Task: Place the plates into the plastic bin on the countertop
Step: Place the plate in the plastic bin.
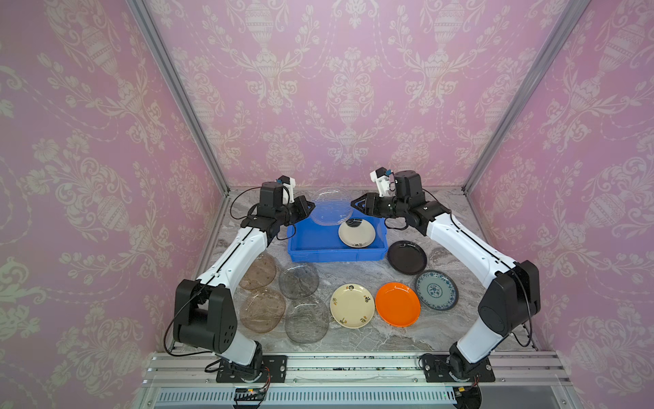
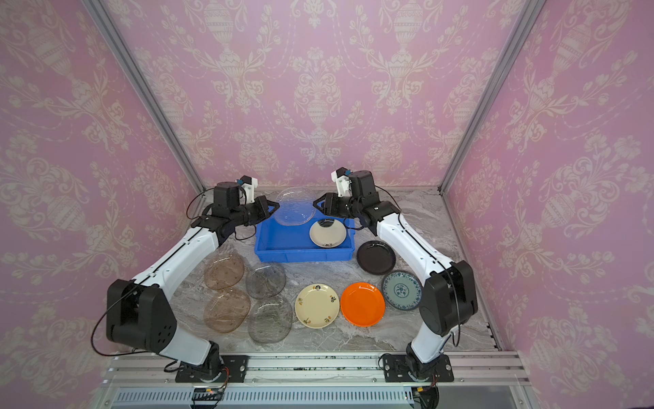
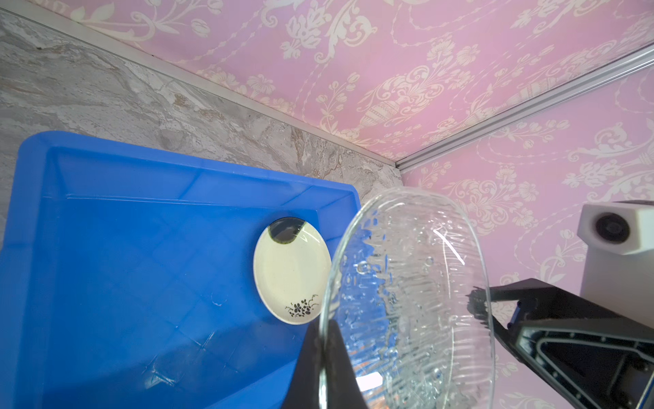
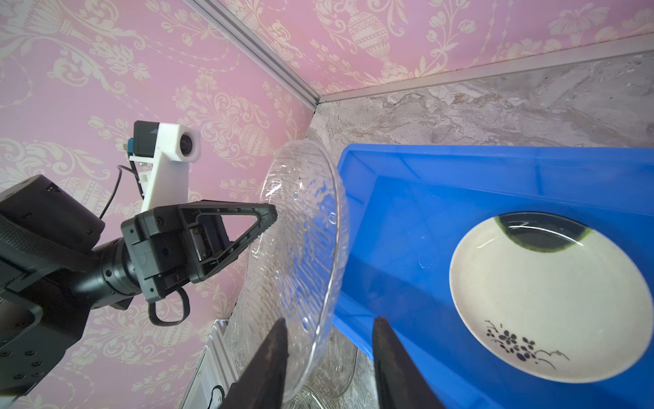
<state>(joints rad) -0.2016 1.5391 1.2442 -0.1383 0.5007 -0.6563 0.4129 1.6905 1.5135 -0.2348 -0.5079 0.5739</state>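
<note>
Pinched at one rim by the left tool, the clear glass plate hangs tilted over the plastic bin by the tabletop's far edge, and with the right tool spread loosely around its opposite rim, it could slip and strike the cream plate.

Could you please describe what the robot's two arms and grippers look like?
The left arm and right arm have white shells, bulky black joints and looping black cables. The left gripper and right gripper have black triangular open-frame fingers beside white camera mounts.
</note>
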